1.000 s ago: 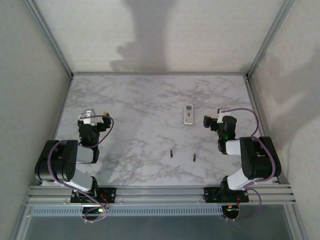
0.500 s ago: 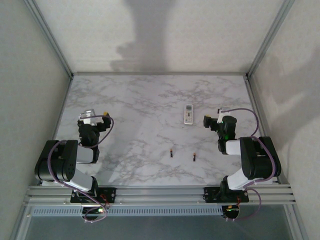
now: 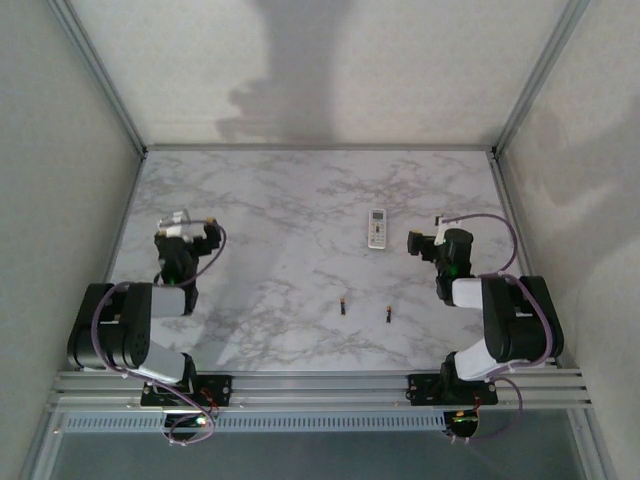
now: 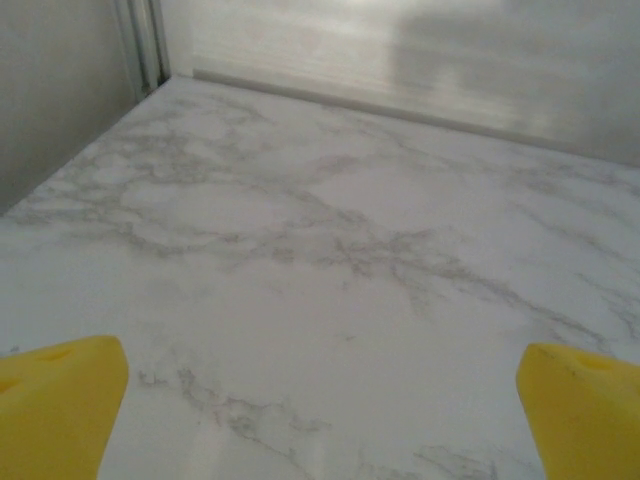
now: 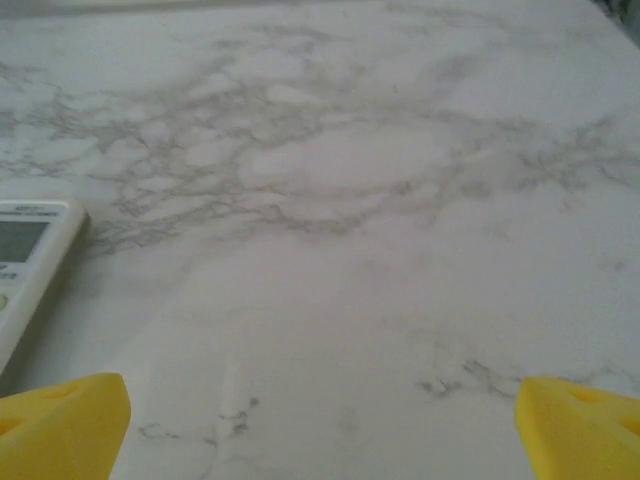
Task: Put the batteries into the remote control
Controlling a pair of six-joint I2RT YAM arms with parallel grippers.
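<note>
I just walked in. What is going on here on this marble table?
Two robot arms are set to load a remote, but nothing is held yet. The small white rectangular remote control lies face up on the white marble table, just beside the open right end effector. Two tiny dark cylindrical batteries lie apart, nearer the arm bases. The left end effector is open over bare marble on the left side.

Marble table (image 3: 300, 200) carries the remote control (image 3: 377, 228) and two batteries (image 3: 342, 307).
</note>
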